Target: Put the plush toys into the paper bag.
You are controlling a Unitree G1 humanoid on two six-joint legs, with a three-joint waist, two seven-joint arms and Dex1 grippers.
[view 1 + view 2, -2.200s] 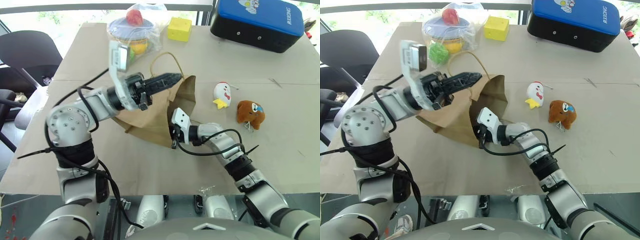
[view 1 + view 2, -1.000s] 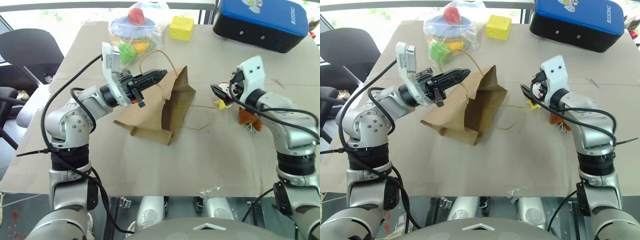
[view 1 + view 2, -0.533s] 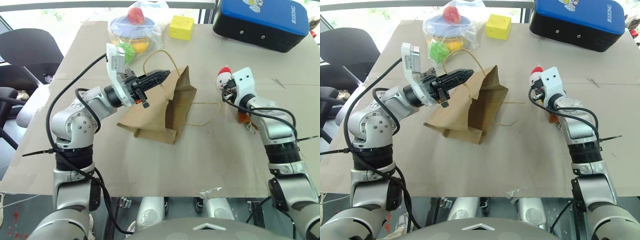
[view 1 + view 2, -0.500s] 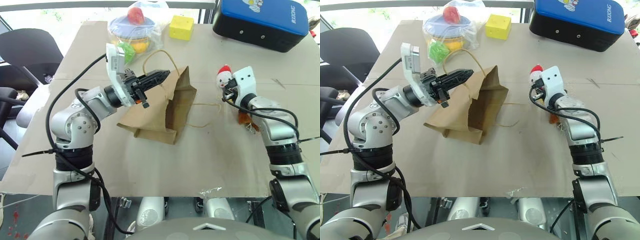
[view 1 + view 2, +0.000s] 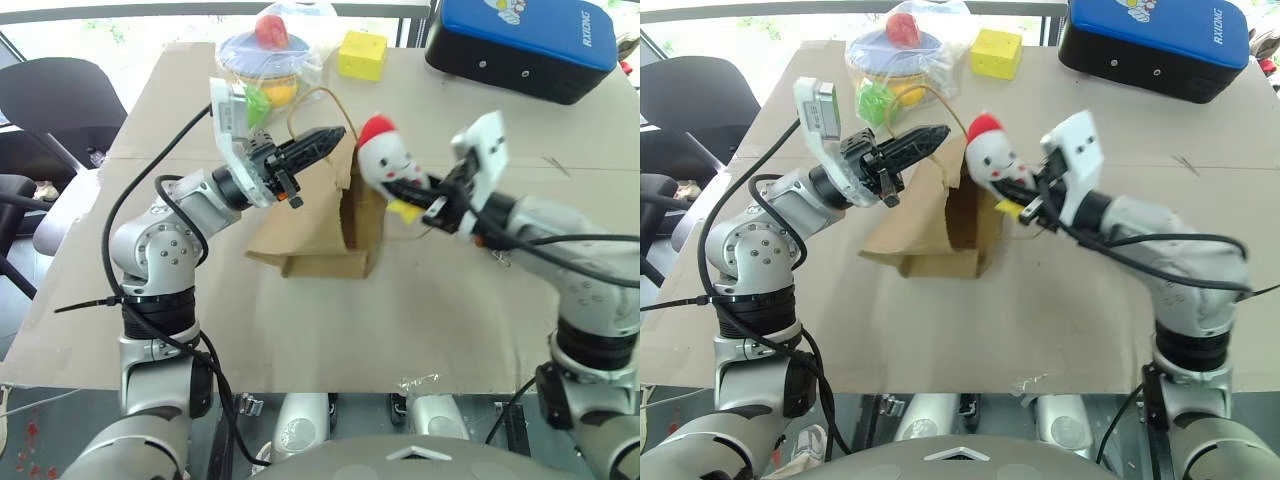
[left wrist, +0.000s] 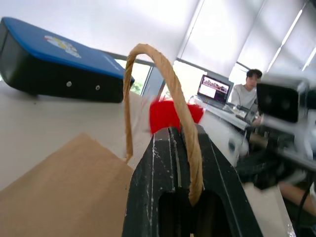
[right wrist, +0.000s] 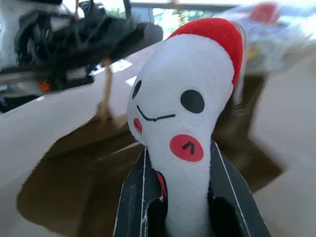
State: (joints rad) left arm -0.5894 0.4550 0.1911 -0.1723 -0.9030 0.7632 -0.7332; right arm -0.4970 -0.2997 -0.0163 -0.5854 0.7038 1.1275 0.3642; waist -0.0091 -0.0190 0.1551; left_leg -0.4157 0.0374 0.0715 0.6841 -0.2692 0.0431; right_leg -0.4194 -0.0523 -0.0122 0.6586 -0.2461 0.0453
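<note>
The brown paper bag (image 5: 310, 225) lies on its side mid-table, its dark mouth (image 5: 360, 215) facing my right arm. My left gripper (image 5: 335, 133) is shut on one twisted loop handle (image 6: 163, 89) and holds that edge up. A white egg-shaped chick plush toy (image 5: 385, 160) with a red cap, red cheeks and yellow feet hangs in the air just in front of and above the bag's mouth. My right gripper (image 5: 405, 190) is shut on its lower body, one black finger (image 7: 136, 197) on each side. The bag's second handle lies under the chick.
At the far edge of the paper-covered table (image 5: 300, 330) are plastic-wrapped colourful toys (image 5: 265, 60), a yellow foam cube (image 5: 361, 55) and a blue-and-black case (image 5: 520, 45). A black chair (image 5: 60, 110) stands off the left side. A person (image 6: 247, 89) sits at a laptop in the background.
My right gripper closed on the chick, lifted it off the table and carried it left to the bag's mouth. The left gripper kept hold of the handle; the bag stands a little more open.
</note>
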